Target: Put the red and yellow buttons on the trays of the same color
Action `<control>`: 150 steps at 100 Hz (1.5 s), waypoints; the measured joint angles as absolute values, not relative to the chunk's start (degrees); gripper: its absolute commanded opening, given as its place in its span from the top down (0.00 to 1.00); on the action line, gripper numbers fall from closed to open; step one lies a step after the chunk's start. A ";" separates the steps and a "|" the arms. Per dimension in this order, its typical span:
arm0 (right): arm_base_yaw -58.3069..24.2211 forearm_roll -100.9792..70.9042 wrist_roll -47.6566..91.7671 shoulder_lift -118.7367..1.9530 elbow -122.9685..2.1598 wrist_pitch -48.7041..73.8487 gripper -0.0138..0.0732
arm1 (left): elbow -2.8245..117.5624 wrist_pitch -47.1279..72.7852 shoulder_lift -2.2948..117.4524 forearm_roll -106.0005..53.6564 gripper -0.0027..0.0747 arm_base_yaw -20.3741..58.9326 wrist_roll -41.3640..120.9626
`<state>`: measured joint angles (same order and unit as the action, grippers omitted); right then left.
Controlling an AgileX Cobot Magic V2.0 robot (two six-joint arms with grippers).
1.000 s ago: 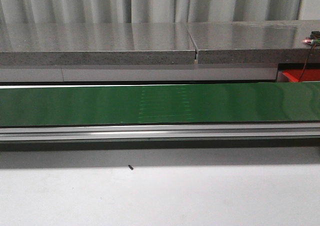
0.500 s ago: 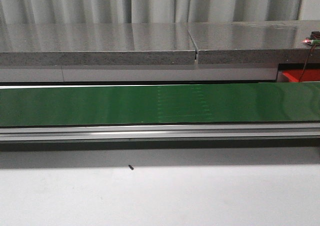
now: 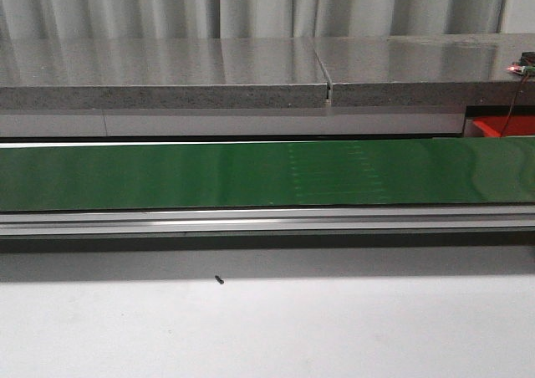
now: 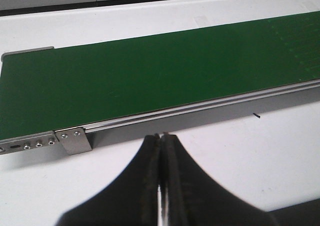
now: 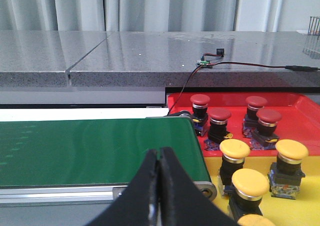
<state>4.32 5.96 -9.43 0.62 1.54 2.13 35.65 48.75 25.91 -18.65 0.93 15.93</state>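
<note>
While the green belt [image 3: 251, 173] carries nothing to sort, both grippers, left [image 4: 162, 136] and right [image 5: 159, 153], wait clenched and empty beside it; red buttons [image 5: 220, 117] sit on the red tray [image 5: 300, 117], yellow buttons [image 5: 235, 150] on the yellow tray [image 5: 310, 196].

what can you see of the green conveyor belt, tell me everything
The green conveyor belt is a long, flat, matte green band running left to right across the table, with faint lighter marks toward its right. A silver metal rail edges its near side, with a screwed bracket at the left end. Nothing lies on it. Its right end stops beside the red tray and yellow tray.
</note>
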 measured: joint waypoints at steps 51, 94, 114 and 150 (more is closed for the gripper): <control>4.32 5.96 -9.43 0.62 1.54 2.13 0.92 | 35.65 48.75 25.91 -18.65 0.99 0.93 15.93; 4.32 5.96 -9.43 0.62 1.54 2.13 0.92 | 25.58 23.08 19.07 -9.03 0.99 8.19 2.94; 4.32 5.96 -9.54 0.62 1.54 2.13 0.92 | 19.25 13.84 13.79 -0.84 0.99 7.18 -8.60; 4.32 5.96 -9.54 0.62 1.54 2.13 0.92 | 5.15 5.15 3.40 -1.61 0.99 2.59 -8.27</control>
